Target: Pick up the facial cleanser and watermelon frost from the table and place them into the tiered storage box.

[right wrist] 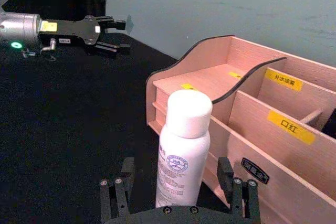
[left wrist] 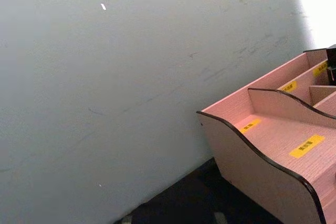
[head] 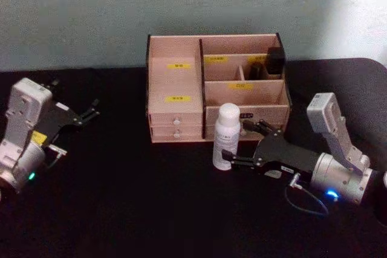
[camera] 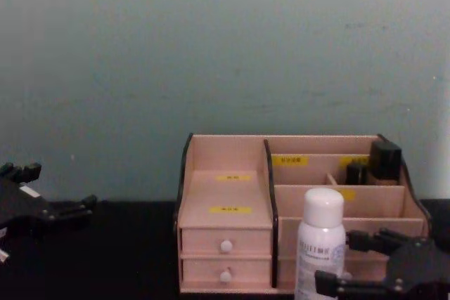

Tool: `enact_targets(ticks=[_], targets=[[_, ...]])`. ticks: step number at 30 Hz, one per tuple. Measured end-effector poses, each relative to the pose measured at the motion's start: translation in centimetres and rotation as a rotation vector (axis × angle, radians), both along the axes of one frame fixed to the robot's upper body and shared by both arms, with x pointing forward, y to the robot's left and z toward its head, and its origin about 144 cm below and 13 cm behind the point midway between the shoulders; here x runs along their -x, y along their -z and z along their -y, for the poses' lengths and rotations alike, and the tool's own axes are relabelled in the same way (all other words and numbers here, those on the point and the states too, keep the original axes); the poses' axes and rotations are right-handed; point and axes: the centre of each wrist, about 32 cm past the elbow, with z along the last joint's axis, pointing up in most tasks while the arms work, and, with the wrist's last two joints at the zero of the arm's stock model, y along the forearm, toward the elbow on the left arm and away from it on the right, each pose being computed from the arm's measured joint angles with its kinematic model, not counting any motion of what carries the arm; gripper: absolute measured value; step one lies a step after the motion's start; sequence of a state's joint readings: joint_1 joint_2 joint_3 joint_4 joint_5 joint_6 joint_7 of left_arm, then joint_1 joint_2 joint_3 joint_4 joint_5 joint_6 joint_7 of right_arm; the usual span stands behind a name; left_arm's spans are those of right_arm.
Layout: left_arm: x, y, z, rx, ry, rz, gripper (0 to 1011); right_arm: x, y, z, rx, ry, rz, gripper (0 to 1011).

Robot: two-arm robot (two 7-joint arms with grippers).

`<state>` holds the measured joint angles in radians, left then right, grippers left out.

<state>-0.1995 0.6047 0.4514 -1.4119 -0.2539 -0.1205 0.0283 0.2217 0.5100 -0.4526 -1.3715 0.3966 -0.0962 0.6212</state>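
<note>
The facial cleanser point(head: 227, 134) point(right wrist: 184, 150) point(camera: 321, 244), a tall white bottle with a rounded cap, stands upright on the black table just in front of the tiered storage box point(head: 175, 83) point(left wrist: 262, 166) point(right wrist: 252, 129) point(camera: 225, 187). My right gripper point(head: 234, 140) point(right wrist: 176, 166) point(camera: 336, 261) is open, with one finger on each side of the bottle and a gap showing at both sides. My left gripper point(head: 92, 108) point(right wrist: 125, 36) point(camera: 56, 187) rests open at the table's left, holding nothing. The watermelon frost is mostly hidden under my right gripper.
Small dark cosmetic bottles point(head: 275, 61) point(camera: 385, 159) stand in the box's back right compartment. A pale wall rises right behind the box. Bare black tabletop point(head: 133, 197) lies between the two arms.
</note>
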Motion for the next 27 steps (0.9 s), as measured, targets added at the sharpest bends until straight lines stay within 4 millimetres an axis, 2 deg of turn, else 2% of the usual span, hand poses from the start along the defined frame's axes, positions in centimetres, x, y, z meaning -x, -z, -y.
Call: enact_targets(ticks=[27], targets=[[0.0,0.0,0.0,0.0,0.0,0.0,1001,-2.2,0.7,-1.1,-0.018,0.0,-0.004,1002]])
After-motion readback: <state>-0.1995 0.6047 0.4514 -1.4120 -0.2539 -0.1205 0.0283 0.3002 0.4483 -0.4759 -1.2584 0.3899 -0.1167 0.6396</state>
